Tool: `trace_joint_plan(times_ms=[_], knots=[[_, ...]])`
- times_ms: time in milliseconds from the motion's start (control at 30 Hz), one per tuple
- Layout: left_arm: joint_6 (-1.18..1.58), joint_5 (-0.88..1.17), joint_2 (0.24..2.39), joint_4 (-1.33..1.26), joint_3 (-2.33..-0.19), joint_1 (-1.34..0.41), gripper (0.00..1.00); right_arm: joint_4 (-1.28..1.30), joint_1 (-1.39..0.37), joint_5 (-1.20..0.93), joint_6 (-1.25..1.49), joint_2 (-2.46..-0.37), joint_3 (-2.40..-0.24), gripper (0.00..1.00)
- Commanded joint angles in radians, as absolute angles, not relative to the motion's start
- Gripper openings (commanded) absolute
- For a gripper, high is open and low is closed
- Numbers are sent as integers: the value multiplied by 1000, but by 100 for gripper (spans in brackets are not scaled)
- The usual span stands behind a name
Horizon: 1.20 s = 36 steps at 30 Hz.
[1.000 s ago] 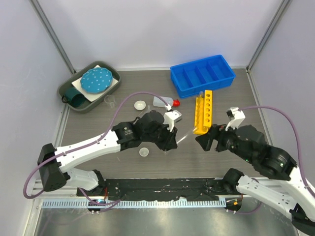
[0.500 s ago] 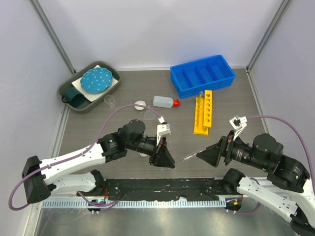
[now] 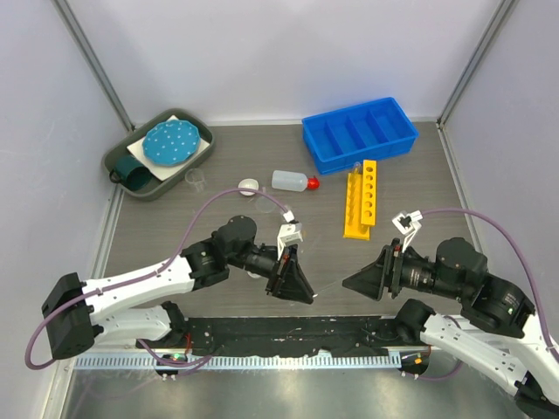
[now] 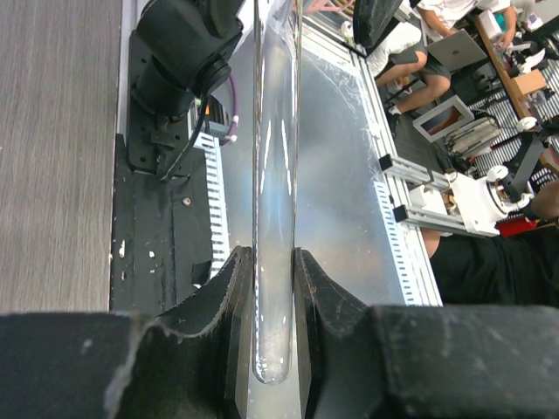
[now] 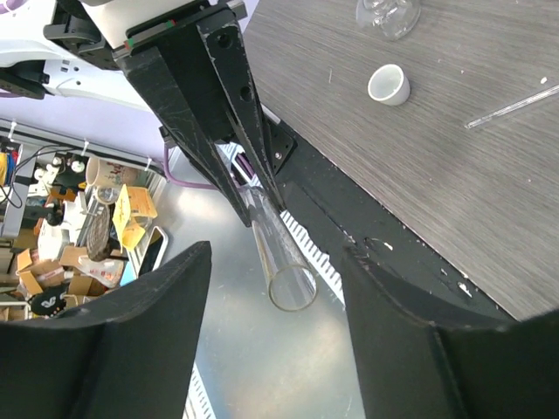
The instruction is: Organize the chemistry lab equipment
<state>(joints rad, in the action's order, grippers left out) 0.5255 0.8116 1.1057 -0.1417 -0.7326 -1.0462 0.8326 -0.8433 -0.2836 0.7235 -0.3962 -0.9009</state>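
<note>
Grey wood-grain tabletop (image 3: 253,148) w/ pale walls (image 3: 288,52), blue bin (image 3: 359,133) at rear.

A dark green tray (image 3: 111,160) sits at the far left corner of the grey wood-grain worktop (image 3: 437,201). A white square sheet (image 3: 203,146) lies across the tray, and on it rests a teal white-dotted disc (image 3: 170,142). At the tray's near end is a dark teal cup (image 3: 137,175), possibly lying on its side. A black plate (image 3: 288,332) runs along the worktop's near edge, with a white toothed strip (image 3: 288,360) just beside it. Beyond the rig, the left wrist view catches a seated person (image 4: 410,39) by a laptop (image 4: 460,48).
</note>
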Motion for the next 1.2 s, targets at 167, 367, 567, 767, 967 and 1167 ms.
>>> trace_joint_plan(times_ms=[167,367,567,767,967,1167], knots=[[549,870,1118,-271,-726,-1032,2,742,-848,-328,741,-410,-920,50],[558,873,1123,-294,-706,-1028,2,739,-847,-330,739,-411,-922,42],[569,871,1126,-307,-701,-1028,1,741,-848,-325,730,-423,-936,38],[572,870,1131,-307,-696,-1028,2,741,-848,-319,719,-434,-951,28],[577,859,1131,-304,-693,-1029,35,742,-848,-301,709,-449,-962,19],[555,825,1103,-232,-718,-1028,78,759,-850,-223,686,-477,-992,14]])
